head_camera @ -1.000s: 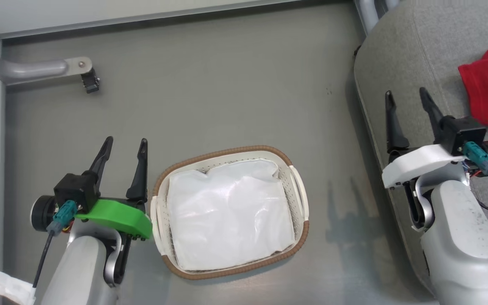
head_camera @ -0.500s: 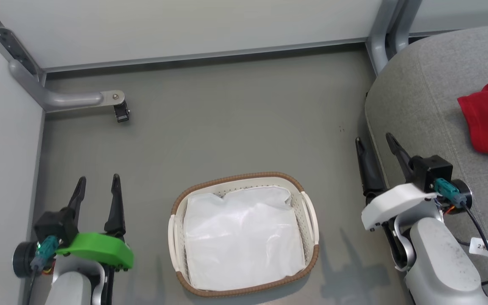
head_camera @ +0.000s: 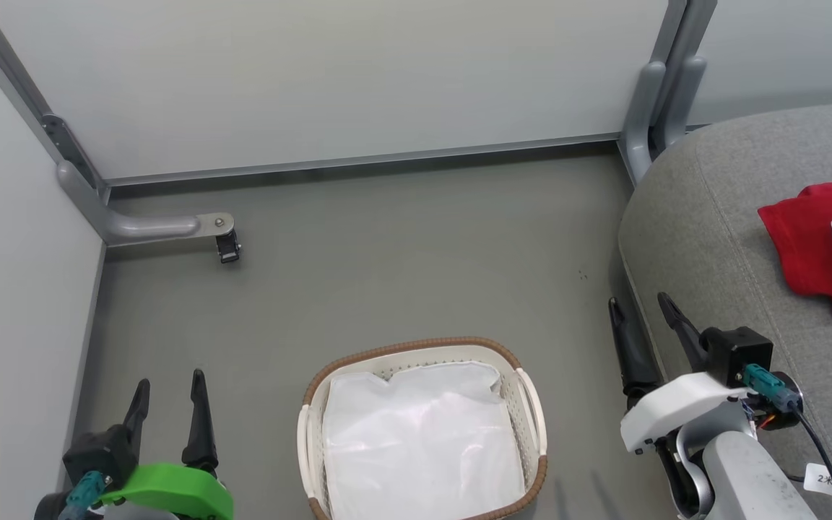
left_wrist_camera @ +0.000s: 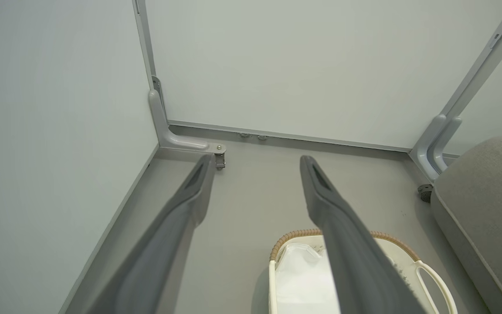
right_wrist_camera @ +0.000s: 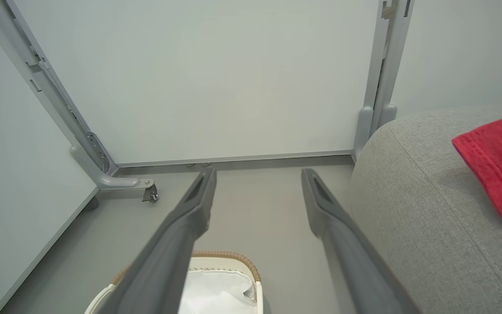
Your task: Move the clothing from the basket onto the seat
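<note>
red clothing (head_camera: 817, 249) with white trim lies on the grey seat (head_camera: 705, 238) at the right. on the grey floor (head_camera: 401, 267), the white basket (head_camera: 416, 345) with a brown rim holds a white liner (head_camera: 423, 448). the left gripper (head_camera: 170, 378) hovers left of the basket, fingers spread wide, holding nothing. the right gripper (head_camera: 638, 299) hovers by the seat's edge, fingers likewise wide apart and holding nothing.

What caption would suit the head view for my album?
Red clothing lies on the grey seat; basket holds its white liner.
</note>
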Controlling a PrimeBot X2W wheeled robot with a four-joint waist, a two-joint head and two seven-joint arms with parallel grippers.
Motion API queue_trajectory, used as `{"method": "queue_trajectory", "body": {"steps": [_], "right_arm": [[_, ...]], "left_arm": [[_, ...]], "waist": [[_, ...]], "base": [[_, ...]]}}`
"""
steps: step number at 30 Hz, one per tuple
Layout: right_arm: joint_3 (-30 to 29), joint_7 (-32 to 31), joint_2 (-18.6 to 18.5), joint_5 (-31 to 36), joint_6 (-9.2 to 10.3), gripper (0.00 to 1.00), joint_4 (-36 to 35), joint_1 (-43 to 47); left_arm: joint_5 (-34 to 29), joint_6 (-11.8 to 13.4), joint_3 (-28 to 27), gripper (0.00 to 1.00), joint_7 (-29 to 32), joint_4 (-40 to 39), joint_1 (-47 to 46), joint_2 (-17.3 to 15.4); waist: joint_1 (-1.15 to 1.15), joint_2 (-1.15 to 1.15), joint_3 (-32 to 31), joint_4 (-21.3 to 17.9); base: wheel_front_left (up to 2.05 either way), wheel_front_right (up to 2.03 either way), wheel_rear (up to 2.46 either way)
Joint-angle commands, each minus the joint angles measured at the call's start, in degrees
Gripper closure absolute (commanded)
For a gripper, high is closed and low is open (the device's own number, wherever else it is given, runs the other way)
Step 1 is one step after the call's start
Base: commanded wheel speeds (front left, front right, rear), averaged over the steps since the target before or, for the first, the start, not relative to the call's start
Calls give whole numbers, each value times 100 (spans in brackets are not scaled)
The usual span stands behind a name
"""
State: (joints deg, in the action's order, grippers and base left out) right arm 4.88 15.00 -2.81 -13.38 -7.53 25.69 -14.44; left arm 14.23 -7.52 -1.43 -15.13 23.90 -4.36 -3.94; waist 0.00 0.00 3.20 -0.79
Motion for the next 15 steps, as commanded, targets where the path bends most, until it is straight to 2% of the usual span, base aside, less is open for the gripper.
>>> {"method": "queue_trajectory", "body": {"steps": [1, 2, 3, 8, 15], "right_arm": [[6, 26, -26, -35, 8, 0, -17, 107], [6, 26, -25, -35, 8, 0, -15, 127], [1, 0, 0, -24, 0, 100, -3, 64], [1, -13, 43, -31, 0, 100, 238, 259], [-121, -225, 39, -752, 0, 100, 138, 310]], "left_arm": [[71, 6, 3, 0, -3, -27, 129, 38], [109, 6, 32, 0, -2, -32, 152, 44], [78, 0, 31, 100, 2, -10, 89, 34], [75, -2, 41, 100, 5, 243, 171, 108], [781, -2, -29, 100, 221, 159, 123, 111]], "waist": [[0, 0, -79, 40], [0, 0, -92, 42], [0, 0, -74, 27], [0, 0, -83, 29], [0, 0, -96, 31]], "base": [[0, 0, 0], [0, 0, 0], [0, 0, 0], [0, 0, 0], [0, 0, 0]]}}
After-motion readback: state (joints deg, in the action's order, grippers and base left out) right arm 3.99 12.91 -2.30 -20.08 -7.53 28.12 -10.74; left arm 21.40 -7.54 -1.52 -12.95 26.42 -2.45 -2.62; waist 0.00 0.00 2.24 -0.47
